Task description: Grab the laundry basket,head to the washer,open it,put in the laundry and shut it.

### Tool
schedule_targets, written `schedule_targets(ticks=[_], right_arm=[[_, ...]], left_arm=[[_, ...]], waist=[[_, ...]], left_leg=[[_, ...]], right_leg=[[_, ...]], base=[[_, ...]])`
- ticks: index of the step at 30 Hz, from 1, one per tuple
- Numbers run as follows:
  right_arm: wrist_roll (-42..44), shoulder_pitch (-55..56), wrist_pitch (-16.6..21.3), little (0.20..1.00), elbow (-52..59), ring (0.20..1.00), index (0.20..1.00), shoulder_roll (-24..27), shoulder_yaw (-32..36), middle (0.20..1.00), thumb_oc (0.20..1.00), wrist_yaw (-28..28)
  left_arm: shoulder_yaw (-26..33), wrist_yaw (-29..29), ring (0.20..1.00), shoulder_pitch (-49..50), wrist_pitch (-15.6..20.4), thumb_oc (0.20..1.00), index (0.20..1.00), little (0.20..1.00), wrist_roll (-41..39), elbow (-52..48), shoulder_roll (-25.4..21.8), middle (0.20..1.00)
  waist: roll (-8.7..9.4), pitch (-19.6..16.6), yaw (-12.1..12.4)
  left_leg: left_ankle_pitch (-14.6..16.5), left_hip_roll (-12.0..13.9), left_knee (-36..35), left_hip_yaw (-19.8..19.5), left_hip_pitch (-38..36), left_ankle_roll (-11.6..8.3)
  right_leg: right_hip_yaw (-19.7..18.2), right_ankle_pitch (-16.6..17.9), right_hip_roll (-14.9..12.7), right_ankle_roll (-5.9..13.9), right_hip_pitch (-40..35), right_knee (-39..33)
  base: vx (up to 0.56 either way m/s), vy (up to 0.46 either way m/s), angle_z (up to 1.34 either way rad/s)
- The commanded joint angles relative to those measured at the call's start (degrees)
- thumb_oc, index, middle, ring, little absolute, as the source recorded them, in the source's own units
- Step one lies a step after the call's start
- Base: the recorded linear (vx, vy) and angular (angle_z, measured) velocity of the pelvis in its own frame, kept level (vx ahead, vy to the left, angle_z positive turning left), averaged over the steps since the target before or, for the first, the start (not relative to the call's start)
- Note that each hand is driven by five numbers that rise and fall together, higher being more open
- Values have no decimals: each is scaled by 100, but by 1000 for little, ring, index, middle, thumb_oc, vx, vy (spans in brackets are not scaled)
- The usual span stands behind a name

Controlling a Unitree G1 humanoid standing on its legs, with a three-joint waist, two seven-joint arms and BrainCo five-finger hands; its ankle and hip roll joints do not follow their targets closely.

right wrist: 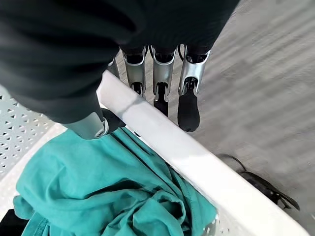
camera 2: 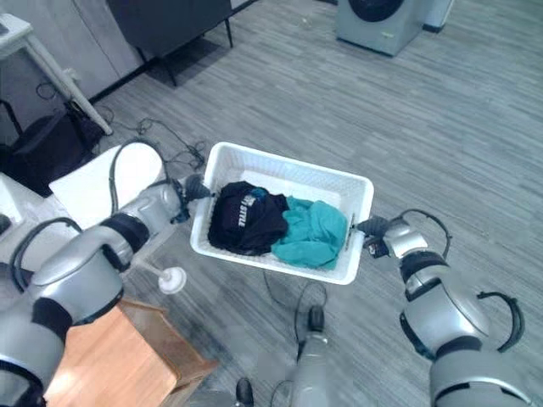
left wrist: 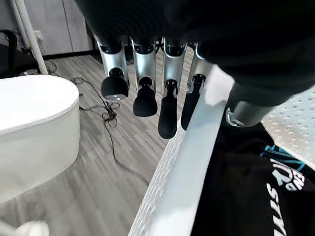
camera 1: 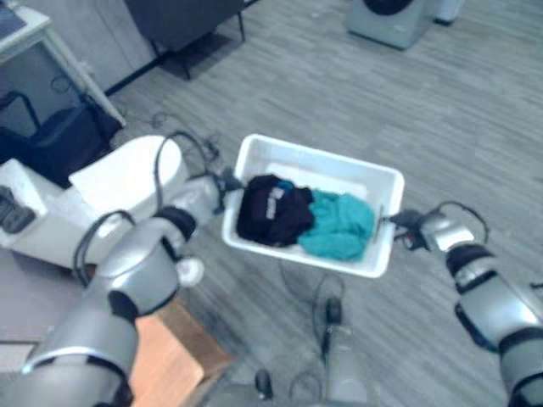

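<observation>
I hold a white perforated laundry basket in the air over the grey floor, one hand at each short end. Inside lie a black garment and a teal garment. My left hand pinches the left rim, with its fingers outside the wall and the thumb inside above the black garment. My right hand grips the right rim the same way, fingers outside and the thumb over the teal garment. The washer stands far ahead on the right.
A white rounded tub sits close to my left arm, with a wooden block below it. A dark cabinet on legs stands at the back left, and a white table leg slants at the far left. Grey plank floor stretches toward the washer.
</observation>
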State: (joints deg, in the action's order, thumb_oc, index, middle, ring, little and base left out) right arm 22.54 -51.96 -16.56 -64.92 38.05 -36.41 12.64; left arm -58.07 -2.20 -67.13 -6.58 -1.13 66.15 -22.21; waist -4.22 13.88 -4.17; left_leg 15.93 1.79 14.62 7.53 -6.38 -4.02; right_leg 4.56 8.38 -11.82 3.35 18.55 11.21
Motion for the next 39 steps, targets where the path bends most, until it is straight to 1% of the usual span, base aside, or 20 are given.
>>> schedule_targets(ticks=[1, 8, 11, 12, 15, 16, 19, 20, 21, 23, 24, 26, 27, 29, 32, 34, 36, 37, 38, 39], right_arm=[[50, -847, 393, 200, 347, 200, 200, -17, -226, 200, 200, 52], [92, -741, 402, 200, 400, 200, 200, -29, -211, 200, 200, -53], [201, -669, 422, 200, 476, 200, 200, 32, -167, 200, 200, -142], [202, -667, 422, 200, 477, 200, 200, 32, -166, 200, 200, -143], [257, -590, 393, 200, 484, 200, 200, 74, -126, 200, 200, -173], [276, -519, 385, 200, 505, 200, 200, 124, -81, 200, 200, -214], [270, -491, 361, 200, 501, 200, 200, 173, -61, 200, 200, -259], [280, -540, 348, 200, 490, 200, 200, 177, -95, 200, 200, -276], [269, -542, 356, 200, 535, 200, 200, 179, -102, 200, 200, -274], [250, -516, 365, 200, 564, 200, 200, 165, -105, 200, 200, -273], [220, -467, 373, 200, 598, 200, 200, 151, -101, 200, 200, -261], [168, -359, 450, 200, 630, 200, 200, 53, -96, 200, 200, -288], [183, -346, 490, 200, 604, 200, 200, 7, -88, 200, 200, -314], [218, -330, 544, 200, 560, 200, 200, -29, -50, 200, 200, -358], [185, -343, 482, 200, 504, 200, 200, -54, 19, 200, 200, -371], [142, -146, 481, 200, 605, 200, 200, -27, 178, 200, 200, -380], [82, 27, 488, 200, 646, 200, 200, -64, 306, 200, 200, -332], [80, 30, 487, 200, 648, 200, 200, -63, 308, 200, 200, -332], [47, 78, 476, 200, 728, 200, 200, -84, 373, 200, 200, -285], [25, 23, 485, 200, 782, 200, 200, -100, 371, 200, 200, -265]], left_arm=[[160, 281, 200, -805, 440, 200, 200, 200, 210, 18, -37, 200], [184, 334, 200, -733, 441, 200, 200, 200, 130, 53, 34, 200], [227, 335, 200, -761, 441, 200, 200, 200, 45, 20, 32, 200], [226, 334, 200, -760, 440, 200, 200, 200, 45, 18, 32, 200], [258, 284, 200, -772, 404, 200, 200, 200, -23, -10, -9, 200], [271, 279, 200, -787, 367, 200, 200, 200, -98, -96, -61, 200], [312, 280, 200, -796, 339, 200, 200, 200, -165, -143, -54, 200], [322, 285, 200, -824, 326, 200, 200, 200, -188, -100, -23, 200], [340, 277, 200, -828, 330, 200, 200, 200, -148, -63, 0, 200], [350, 285, 200, -808, 337, 200, 200, 200, -118, -62, -15, 200], [366, 274, 200, -773, 344, 200, 200, 200, -105, -91, -26, 200], [354, 263, 200, -712, 375, 200, 200, 200, -109, -142, -57, 200], [330, 253, 200, -699, 386, 200, 200, 200, -127, -152, -47, 200], [319, 247, 200, -686, 409, 200, 200, 200, -180, -197, -72, 200], [327, 252, 200, -685, 428, 200, 200, 200, -245, -343, -250, 200], [235, 258, 200, -681, 441, 200, 200, 200, -187, -470, -407, 200], [226, 262, 200, -638, 452, 200, 200, 200, -158, -451, -458, 200], [226, 262, 200, -637, 452, 200, 200, 200, -158, -451, -457, 200], [205, 258, 200, -611, 440, 200, 200, 200, -142, -472, -447, 200], [192, 252, 200, -590, 443, 200, 200, 200, -147, -485, -419, 200]], waist=[[112, -248, -81], [165, -492, -83], [218, -583, -58], [213, -578, -63], [288, -601, -33], [389, -513, 9], [413, -434, 23], [437, -399, 54], [448, -366, 130], [440, -366, 190], [400, -365, 268], [240, -389, 576], [244, -377, 638], [268, -359, 666], [252, -560, 720], [400, -763, 755], [521, -891, 722], [503, -910, 744], [516, -901, 634], [459, -855, 576]], left_leg=[[-603, -154, -162, 90, 790, 442], [-761, 211, -361, -55, 536, 146], [-1192, 648, -222, -99, 506, -59], [-1192, 657, -218, -108, 505, -67], [-1782, 1045, 574, -113, 739, -49], [-2148, 1191, 1595, -164, 1169, 10], [-2134, 1356, 2084, 90, 1434, 40], [-1965, 1191, 2114, 186, 1629, 69], [-1707, 746, 1900, 252, 2076, 110], [-1617, 551, 1527, 292, 2256, 123], [-1672, 456, 987, 330, 2347, 105], [-2262, 280, -815, 157, 2450, -57], [-2312, 245, -1124, 84, 2515, -70], [-2373, 228, -1380, 188, 2595, -65], [-2465, 276, -1346, 521, 2336, 103], [-2365, 178, -959, 564, 2261, 255], [-2061, -30, -788, 597, 2054, 474], [-2072, 1, -792, 608, 2074, 471], [-1797, -144, -710, 624, 1797, 684], [-1724, -128, -665, 686, 1704, 752]], right_leg=[[-240, -614, -186, 657, -241, 284], [135, -785, 154, 553, -680, 42], [372, -970, 453, 394, -943, -84], [382, -965, 462, 388, -956, -98], [396, -1067, 730, 162, -1302, -332], [415, -1110, 829, -43, -1527, -421], [500, -1183, 931, -152, -1777, -539], [498, -1192, 931, -159, -1847, -587], [435, -1192, 964, -106, -1965, -678], [397, -1217, 996, -66, -2015, -716], [367, -1255, 1049, -23, -2097, -743], [273, -1428, 1288, 37, -2362, -771], [247, -1518, 1327, 41, -2453, -749], [228, -1669, 1360, 39, -2602, -683], [140, -1935, 1486, 38, -2866, -538], [39, -2021, 1401, 118, -2996, -124], [19, -1586, 1235, 406, -2877, 606], [-2, -1560, 1259, 400, -2850, 596], [-42, -807, 1069, 834, -2518, 1603], [7, -398, 980, 1011, -2277, 2143]], base=[[305, -239, 28], [154, -239, -16], [139, -339, 13], [88, -214, 20], [109, -352, 8], [131, -465, -22], [87, -237, -3], [126, -70, 28], [124, -70, 29], [153, -5, 6], [272, 38, -21], [430, 37, -64], [461, -2, -108], [382, 0, -90], [520, 77, -37], [611, 139, -44], [384, 131, -27], [408, 195, 5], [349, 196, 16], [454, 259, 22]])
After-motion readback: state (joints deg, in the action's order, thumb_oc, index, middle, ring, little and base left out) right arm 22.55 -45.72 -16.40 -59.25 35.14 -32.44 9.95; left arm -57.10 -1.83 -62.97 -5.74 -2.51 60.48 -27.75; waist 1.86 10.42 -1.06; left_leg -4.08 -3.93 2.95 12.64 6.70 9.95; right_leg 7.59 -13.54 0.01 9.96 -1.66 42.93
